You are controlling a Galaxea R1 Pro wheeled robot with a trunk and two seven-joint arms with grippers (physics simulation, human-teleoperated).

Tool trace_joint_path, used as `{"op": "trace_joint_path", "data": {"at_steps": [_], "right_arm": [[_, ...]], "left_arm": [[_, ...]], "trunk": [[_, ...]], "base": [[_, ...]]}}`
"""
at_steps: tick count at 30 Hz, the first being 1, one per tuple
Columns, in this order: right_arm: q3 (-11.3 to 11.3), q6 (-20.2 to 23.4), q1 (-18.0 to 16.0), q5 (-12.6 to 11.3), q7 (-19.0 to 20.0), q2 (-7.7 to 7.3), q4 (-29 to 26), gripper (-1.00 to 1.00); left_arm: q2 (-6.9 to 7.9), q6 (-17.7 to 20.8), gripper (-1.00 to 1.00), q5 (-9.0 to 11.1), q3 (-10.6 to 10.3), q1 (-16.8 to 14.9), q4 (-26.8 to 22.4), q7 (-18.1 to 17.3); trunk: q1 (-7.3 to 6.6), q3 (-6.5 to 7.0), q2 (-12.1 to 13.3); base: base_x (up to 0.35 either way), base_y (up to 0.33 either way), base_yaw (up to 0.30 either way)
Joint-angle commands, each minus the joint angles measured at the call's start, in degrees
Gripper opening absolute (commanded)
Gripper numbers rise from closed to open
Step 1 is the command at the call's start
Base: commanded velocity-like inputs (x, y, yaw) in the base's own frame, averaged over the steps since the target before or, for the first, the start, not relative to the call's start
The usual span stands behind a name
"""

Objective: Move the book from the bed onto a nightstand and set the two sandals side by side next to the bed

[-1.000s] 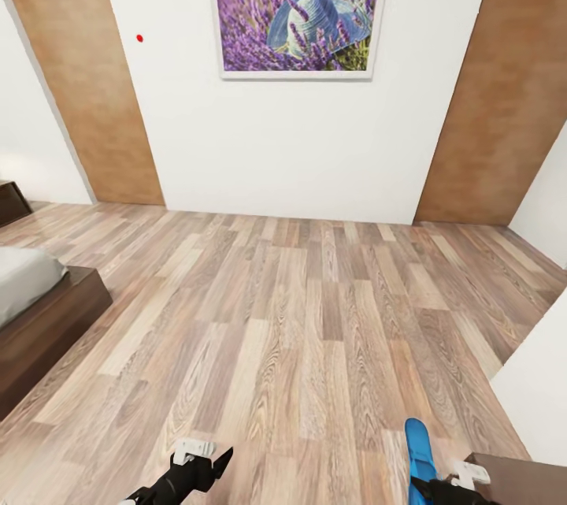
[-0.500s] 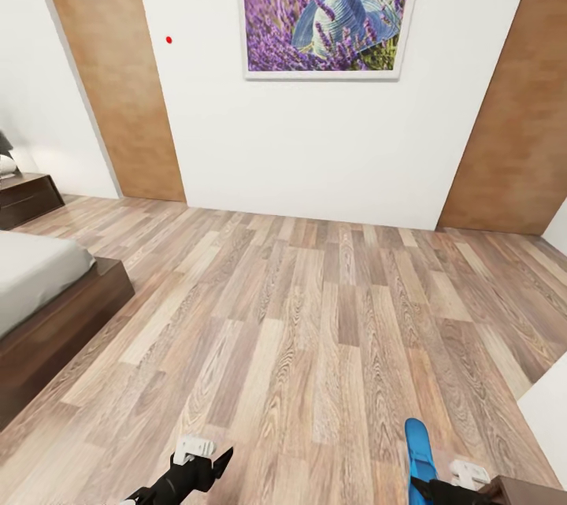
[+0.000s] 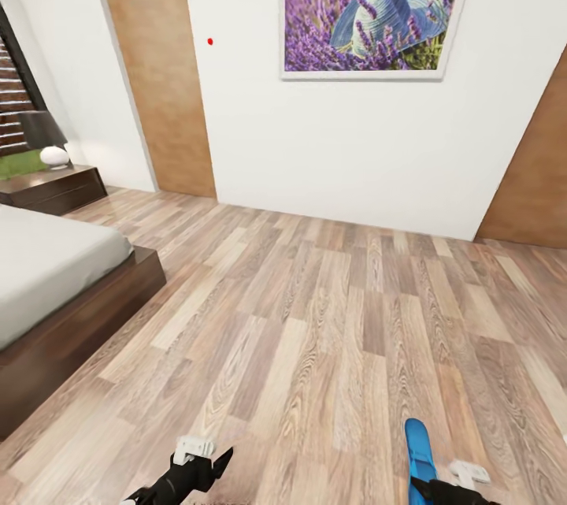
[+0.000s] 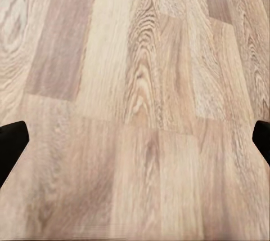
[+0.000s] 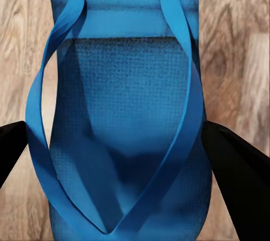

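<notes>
Bedroom view swung left: window newly visible.

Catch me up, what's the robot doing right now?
It is in the bedroom carrying one blue sandal in its right hand, which is shut on it, with wood floor beneath. The left hand is open and holds nothing. The bed lies at the left of the head view with a nightstand beyond it. A lavender painting hangs on the wall ahead.
</notes>
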Motion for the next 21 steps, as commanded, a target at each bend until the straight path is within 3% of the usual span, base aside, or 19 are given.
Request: {"op": "trace_joint_path", "data": {"at_steps": [1,21], "right_arm": [[-0.09,0.12,-0.01,-0.31,0.26,-0.02,0.00,-1.00],[-0.09,0.13,-0.01,-0.31,0.26,-0.02,0.00,-1.00]], "left_arm": [[-0.01,0.04,1.00,0.46,0.06,-0.05,0.08,-0.35],[-0.01,0.04,1.00,0.46,0.06,-0.05,0.06,-0.44]], "trunk": [[-0.01,-0.05,-0.02],[-0.01,-0.05,-0.02]], "base": [[0.000,0.000,0.293],[0.000,0.000,0.253]]}}
